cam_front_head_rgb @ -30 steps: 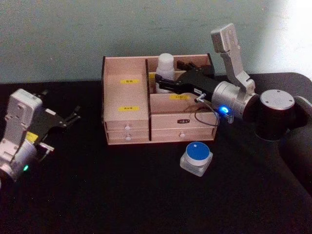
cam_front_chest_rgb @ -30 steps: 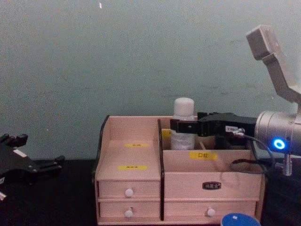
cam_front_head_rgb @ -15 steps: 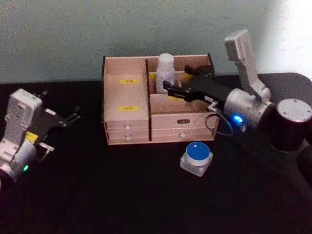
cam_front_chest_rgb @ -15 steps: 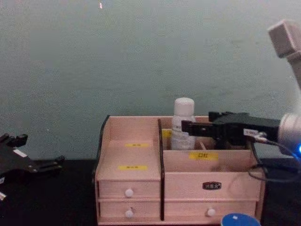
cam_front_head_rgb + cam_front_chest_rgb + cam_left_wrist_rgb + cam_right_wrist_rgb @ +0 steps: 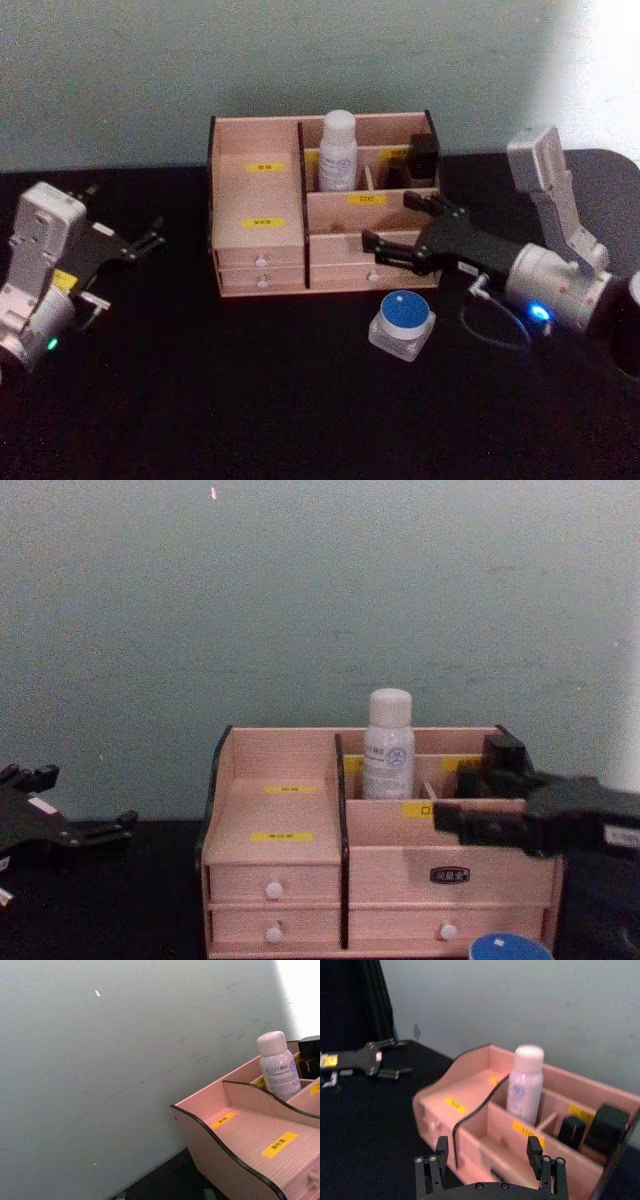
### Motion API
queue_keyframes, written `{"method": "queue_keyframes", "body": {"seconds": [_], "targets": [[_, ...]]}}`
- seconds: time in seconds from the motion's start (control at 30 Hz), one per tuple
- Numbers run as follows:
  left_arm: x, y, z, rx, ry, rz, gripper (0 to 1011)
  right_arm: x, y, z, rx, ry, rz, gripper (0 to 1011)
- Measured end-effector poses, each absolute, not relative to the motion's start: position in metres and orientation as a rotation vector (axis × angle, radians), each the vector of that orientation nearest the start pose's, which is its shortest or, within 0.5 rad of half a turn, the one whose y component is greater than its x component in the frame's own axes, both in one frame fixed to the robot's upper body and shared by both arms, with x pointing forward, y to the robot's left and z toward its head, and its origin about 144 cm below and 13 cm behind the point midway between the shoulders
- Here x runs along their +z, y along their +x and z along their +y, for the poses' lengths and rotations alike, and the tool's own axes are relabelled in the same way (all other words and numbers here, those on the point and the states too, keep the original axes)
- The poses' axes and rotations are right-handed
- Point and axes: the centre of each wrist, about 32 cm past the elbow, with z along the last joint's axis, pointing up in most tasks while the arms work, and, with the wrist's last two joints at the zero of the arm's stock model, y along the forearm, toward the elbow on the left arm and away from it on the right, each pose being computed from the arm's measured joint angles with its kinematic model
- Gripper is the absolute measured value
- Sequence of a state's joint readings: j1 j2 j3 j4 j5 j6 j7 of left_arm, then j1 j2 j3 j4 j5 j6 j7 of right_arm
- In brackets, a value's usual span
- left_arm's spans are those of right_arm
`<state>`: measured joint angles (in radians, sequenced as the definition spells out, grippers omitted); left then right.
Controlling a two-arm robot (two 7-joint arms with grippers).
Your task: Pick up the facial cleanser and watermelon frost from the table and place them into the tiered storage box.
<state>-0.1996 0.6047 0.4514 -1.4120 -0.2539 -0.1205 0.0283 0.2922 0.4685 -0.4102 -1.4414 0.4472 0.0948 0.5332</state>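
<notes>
We see the facial cleanser (image 5: 338,150) upright in a rear compartment of the tiered storage box (image 5: 255,245), behind the right gripper (image 5: 390,240), which hangs spread and empty by the drawer fronts. The watermelon frost jar (image 5: 402,322) sits on the black table (image 5: 250,400), near that gripper. The left gripper (image 5: 148,238) is spread, parked far left. A grey-green wall (image 5: 150,70) stands behind.

right gripper (image 5: 389,236) spread wide, left gripper (image 5: 151,236) parked
</notes>
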Motion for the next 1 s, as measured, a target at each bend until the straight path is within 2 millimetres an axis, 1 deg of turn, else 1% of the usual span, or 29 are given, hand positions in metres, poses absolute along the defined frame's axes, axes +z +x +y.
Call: {"method": "queue_keyframes", "body": {"seconds": [0.23, 0.47, 0.7, 1.0], "targets": [[1.140, 0.489, 0.310, 1.248, 0.304, -0.285, 1001, 1.169, 0.494, -0.277, -0.729, -0.191, 0.072, 1000], [1.140, 0.489, 0.310, 1.248, 0.304, -0.285, 1001, 1.165, 0.477, -0.284, -0.736, -0.252, 0.097, 1000], [1.140, 0.489, 0.310, 1.248, 0.304, -0.285, 1001, 1.164, 0.468, -0.288, -0.730, -0.327, 0.107, 1000], [1.140, 0.489, 0.310, 1.248, 0.304, -0.285, 1001, 1.161, 0.468, -0.288, -0.703, -0.368, 0.114, 1000]]}}
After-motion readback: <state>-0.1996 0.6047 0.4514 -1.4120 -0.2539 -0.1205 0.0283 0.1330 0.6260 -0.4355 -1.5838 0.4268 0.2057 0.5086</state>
